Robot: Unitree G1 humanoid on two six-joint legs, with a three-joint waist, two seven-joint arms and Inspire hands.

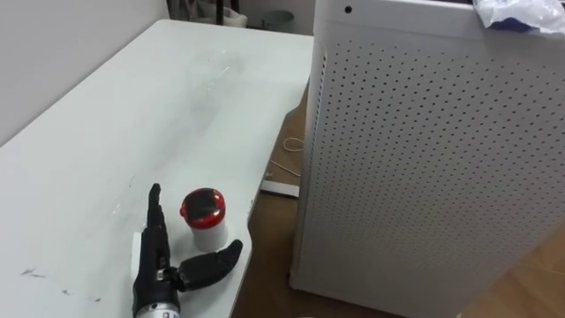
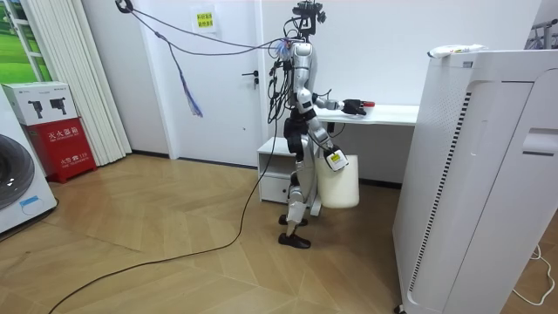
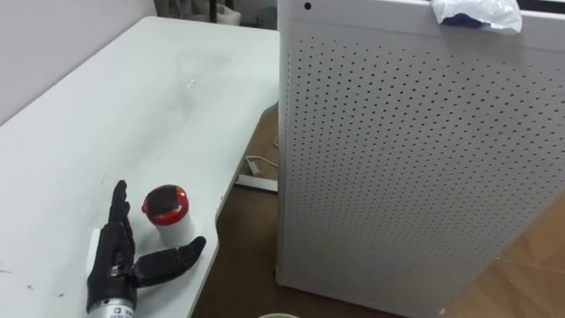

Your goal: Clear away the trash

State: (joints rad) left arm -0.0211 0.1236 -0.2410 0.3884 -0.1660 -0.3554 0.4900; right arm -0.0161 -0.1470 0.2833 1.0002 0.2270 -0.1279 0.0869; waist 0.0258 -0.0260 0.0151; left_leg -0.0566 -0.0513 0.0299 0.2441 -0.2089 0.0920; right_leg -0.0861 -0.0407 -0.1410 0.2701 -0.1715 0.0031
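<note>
A small white cup with a red lid (image 1: 204, 217) stands upright near the front right edge of the white table (image 1: 106, 132). My left hand (image 1: 155, 256) lies open on the table just left of the cup, fingers straight and pointing away, thumb stretched out under the cup's near side; I cannot tell whether it touches. A crumpled white and blue wrapper (image 1: 516, 13) lies on top of the tall white perforated cabinet (image 1: 424, 159). In the room view my right hand (image 2: 334, 159) hangs at my side, by a white bucket (image 2: 337, 183).
The perforated cabinet stands close on my right, with a narrow strip of wooden floor (image 1: 269, 265) between it and the table. The white foot of the table's frame, with a cable (image 1: 281, 185) by it, lies on that floor. I stand at the table's end, facing the cabinet.
</note>
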